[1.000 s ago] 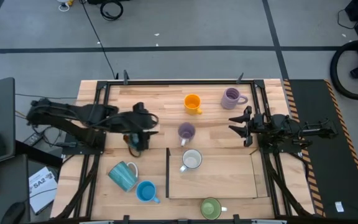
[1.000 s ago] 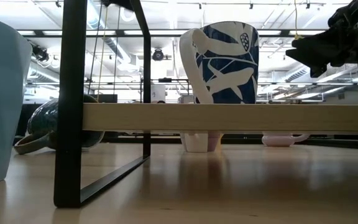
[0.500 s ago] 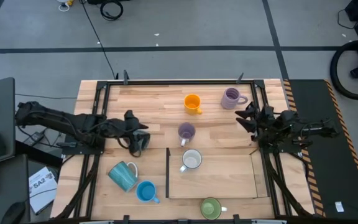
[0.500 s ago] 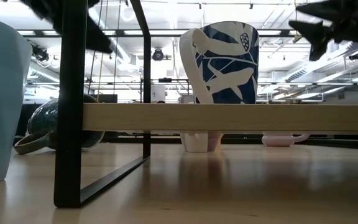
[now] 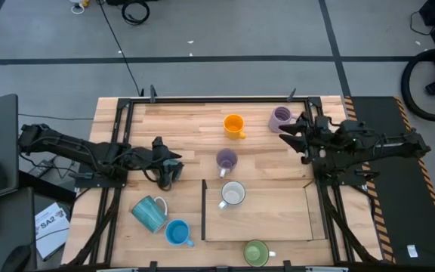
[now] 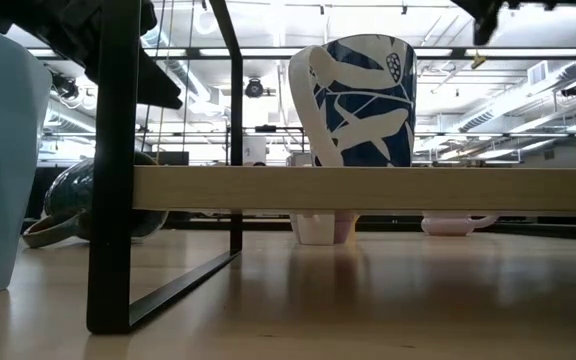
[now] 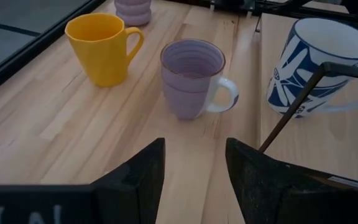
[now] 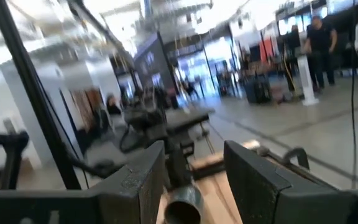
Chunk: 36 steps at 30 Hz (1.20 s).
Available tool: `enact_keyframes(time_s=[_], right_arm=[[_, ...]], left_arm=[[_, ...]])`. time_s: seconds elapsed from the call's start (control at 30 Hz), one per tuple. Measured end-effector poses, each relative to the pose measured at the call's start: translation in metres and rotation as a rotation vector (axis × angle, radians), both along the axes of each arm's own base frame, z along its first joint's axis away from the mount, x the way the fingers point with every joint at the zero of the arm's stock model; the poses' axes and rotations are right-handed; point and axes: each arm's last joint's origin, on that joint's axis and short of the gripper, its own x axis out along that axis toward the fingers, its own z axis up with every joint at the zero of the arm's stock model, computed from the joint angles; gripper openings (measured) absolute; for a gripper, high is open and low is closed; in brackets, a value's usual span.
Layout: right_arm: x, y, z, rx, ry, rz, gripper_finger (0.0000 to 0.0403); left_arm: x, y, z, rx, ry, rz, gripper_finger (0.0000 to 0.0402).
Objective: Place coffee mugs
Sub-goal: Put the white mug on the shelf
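Now right tool (image 5: 287, 134) raised toward frame's upper right beside purple mug (image 5: 281, 117), open, empty, left tool (image 5: 169, 168) lowered at left-centre, open, empty, mugs unchanged.

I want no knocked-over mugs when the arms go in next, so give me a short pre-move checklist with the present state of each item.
1. Left end effector empty and open: ok; its wrist view shows a clear gap between the fingers.
2. Right end effector empty and open: ok; nothing sits between its fingers.
3. Centre purple mug upright and free to approach: ok; it stands apart from the orange mug.
4. Far purple mug clear of the right end effector: not ok; they sit very close in the high view.
5. Teal mug upright: not ok; it lies on its side.
6. White-and-blue mug stable on the raised board: ok, upright.
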Motion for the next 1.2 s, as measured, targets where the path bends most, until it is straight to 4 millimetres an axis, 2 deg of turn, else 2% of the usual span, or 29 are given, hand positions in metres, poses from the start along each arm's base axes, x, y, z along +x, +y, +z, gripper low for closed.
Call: enact_keyframes(time_s=[0.2, 0.43, 0.6, 0.73, 1.2], right_arm=[[0.033, 0.002, 0.032, 0.026, 0.18, 0.005, 0.0172], [0.072, 0.006, 0.053, 0.063, 0.305, 0.086, 0.0172], [0.097, 0.01, 0.053, 0.062, 0.357, 0.172, 0.0172], [0.113, 0.012, 0.042, 0.065, 0.416, 0.186, 0.0172], [0.148, 0.016, 0.007, 0.078, 0.564, 0.253, 0.0172]], left_arm=[[0.0, 0.0, 0.0, 0.001, -0.004, -0.001, 0.0176], [0.0, 0.0, 0.0, -0.001, -0.004, 0.0, 0.0176], [0.0, 0.0, 0.0, -0.001, -0.003, 0.0, 0.0176], [0.0, 0.0, 0.0, -0.001, -0.003, 0.0, 0.0176], [0.0, 0.0, 0.0, -0.002, -0.003, 0.0, 0.0176]])
